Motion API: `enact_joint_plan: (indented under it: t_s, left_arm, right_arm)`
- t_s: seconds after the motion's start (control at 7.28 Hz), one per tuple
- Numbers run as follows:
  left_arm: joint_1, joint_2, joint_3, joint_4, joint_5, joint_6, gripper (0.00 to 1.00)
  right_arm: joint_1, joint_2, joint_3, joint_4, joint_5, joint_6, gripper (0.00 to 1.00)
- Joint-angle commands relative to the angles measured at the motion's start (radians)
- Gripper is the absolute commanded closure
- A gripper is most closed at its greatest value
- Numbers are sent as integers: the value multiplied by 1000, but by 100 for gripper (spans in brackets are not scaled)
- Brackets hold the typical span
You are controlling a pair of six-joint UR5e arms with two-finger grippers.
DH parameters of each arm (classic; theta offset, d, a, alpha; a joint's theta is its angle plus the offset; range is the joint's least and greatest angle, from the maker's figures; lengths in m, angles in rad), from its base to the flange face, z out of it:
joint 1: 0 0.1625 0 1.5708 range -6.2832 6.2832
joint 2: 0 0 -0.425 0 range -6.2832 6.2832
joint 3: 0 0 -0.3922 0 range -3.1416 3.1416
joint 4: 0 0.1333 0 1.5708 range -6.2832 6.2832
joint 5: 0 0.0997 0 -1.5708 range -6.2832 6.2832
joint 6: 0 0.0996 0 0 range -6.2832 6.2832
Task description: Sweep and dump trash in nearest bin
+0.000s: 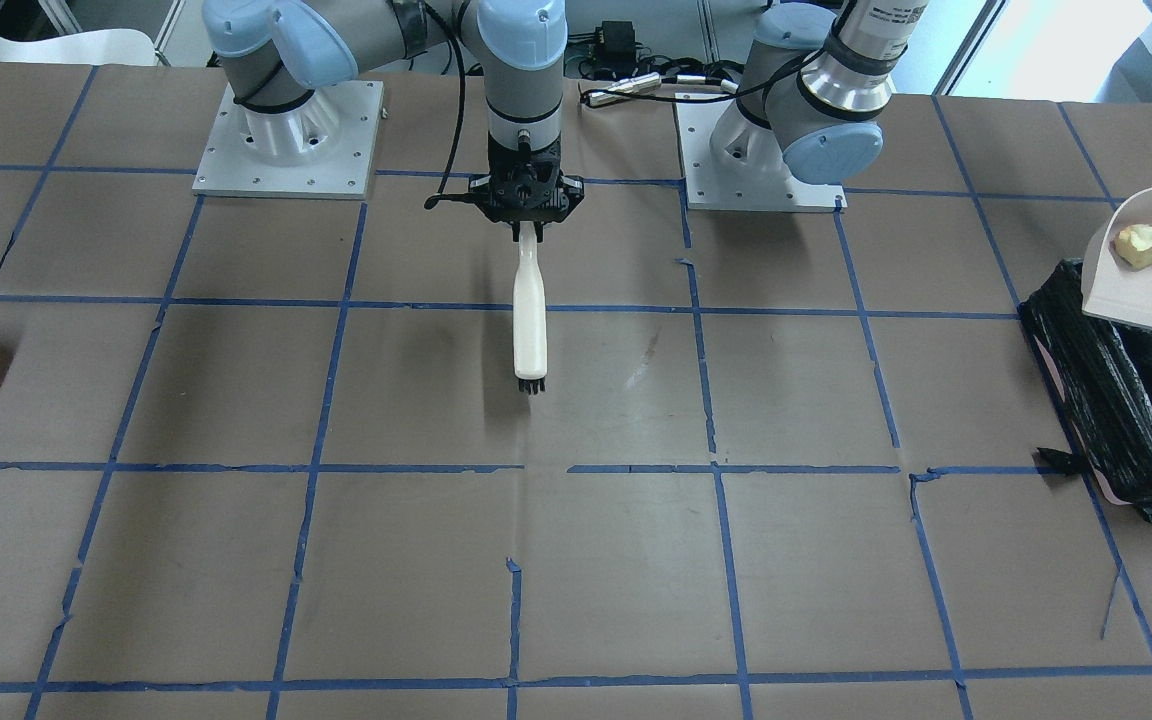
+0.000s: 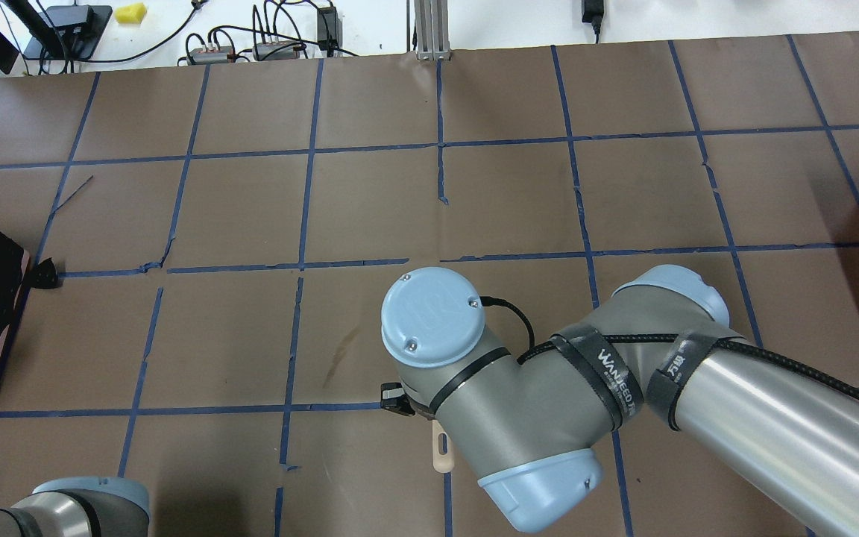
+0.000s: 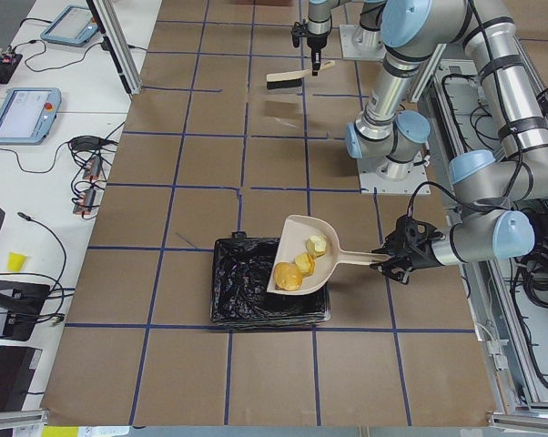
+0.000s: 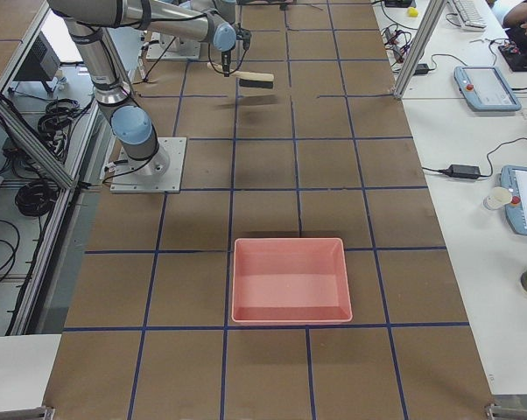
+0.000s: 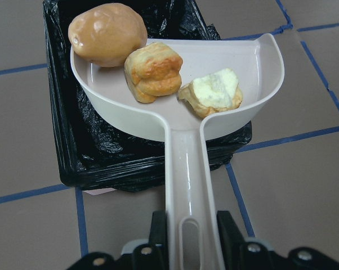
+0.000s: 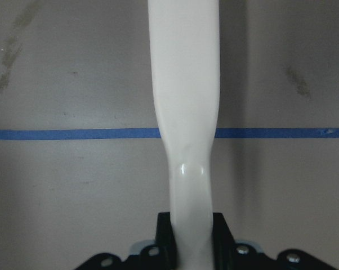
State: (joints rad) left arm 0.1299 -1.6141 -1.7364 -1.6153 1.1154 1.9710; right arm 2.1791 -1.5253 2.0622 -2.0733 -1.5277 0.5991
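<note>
So, starting at the robot's left end of the table (image 1: 336, 560): the bin (image 3: 256, 296) sits there, lined with a crinkly black bag, with a bit of pink rim peeking out at the bottom. The cream dustpan (image 5: 254, 73) hangs right over it, scoop above the bag and handle sticking back out past the bin's edge. All three bits of trash are on the pan. The tan-orange potato-shaped piece (image 5: 107, 34) is way out at the front lip, the golden-brown chunk (image 5: 154, 71) is touching it just behind, and the pale yellow chunk (image 5: 212, 93) is nearest the handle. The left gripper (image 5: 192, 228) is clamped onto the dustpan handle, one finger on each side, holding the pan roughly level as far as I can tell.

Moving toward the middle, the right gripper (image 6: 192, 230) has its fingers pinched tight on the end of the white brush (image 1: 530, 320). The brush lies flat in the air with its black bristles (image 1: 532, 384) pointing down, lifted off the table, its shadow on the brown surface below. A strip of blue tape (image 6: 74, 134) runs crosswise under the handle.

Over at the robot's right end, well apart from everything else, there's a pink tray (image 4: 290, 280) with no bag in it.
</note>
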Motion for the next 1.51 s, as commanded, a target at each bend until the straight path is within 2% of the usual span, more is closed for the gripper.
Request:
enact_joint_plan:
  t_s: [0.0,0.14,0.27,0.55,0.69,1.24,1.37]
  left_arm:
    - [-38,-9,33,12,14,-29,98]
    - [-70,-18,101,-4,17,-35,98]
    - [-73,-23,116,-8,47,-35,98]
    - [-75,-24,121,-8,75,-61,98]
    - [-81,-26,120,8,137,-67,97]
    - [-87,-27,138,32,153,-66,97]
    - [-85,-27,143,40,167,-66,97]
  right_arm:
    - [-2,1,1,-4,1,1,92]
    - [-2,2,1,-4,1,1,91]
    - [-2,4,1,-4,7,1,91]
    - [-5,4,1,-2,11,-10,91]
    - [-4,4,1,-2,9,-6,91]
    - [8,-9,64,-7,12,1,91]
    - [7,-1,65,-42,12,-10,91]
